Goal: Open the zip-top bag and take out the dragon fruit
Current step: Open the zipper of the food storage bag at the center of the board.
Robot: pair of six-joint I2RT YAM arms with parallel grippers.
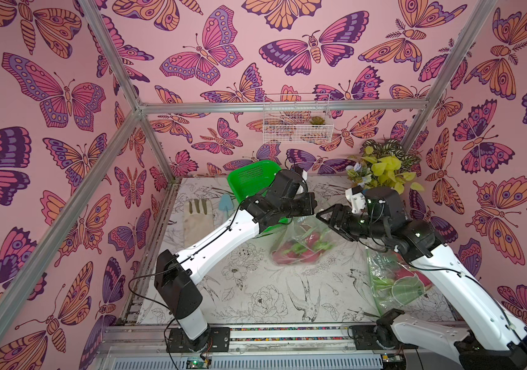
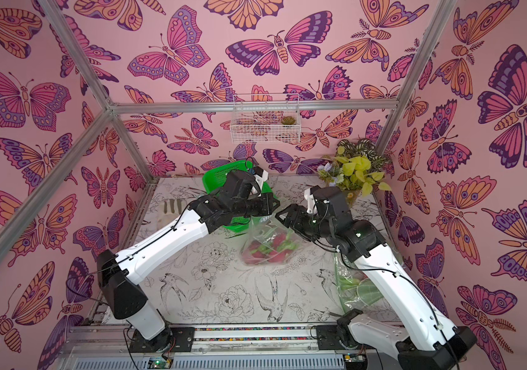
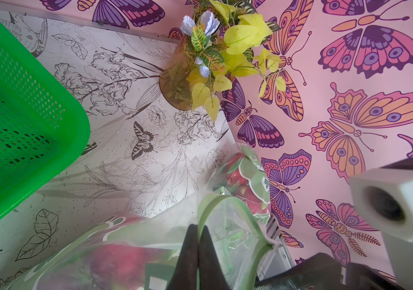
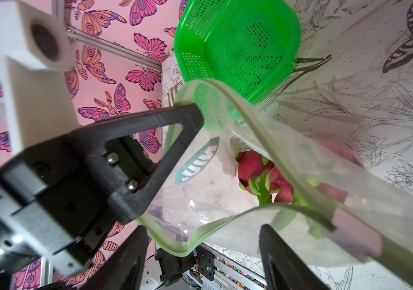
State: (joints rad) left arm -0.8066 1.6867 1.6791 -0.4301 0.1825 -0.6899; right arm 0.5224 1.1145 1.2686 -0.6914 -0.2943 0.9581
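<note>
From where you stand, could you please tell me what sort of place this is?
Probably a staged robot test cell rather than a real room: an aluminium frame carries butterfly-print wall panels, and the left arm and right arm are mounted on a rail at the table's front edge.

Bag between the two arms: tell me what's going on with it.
The left gripper is shut on the bag's zip rim, holding the top up. The mouth gapes open, and the dragon fruit is inside, not yet taken out. The right gripper is open at the other side of the mouth, gripping nothing. A second bag lies off to the side.
</note>
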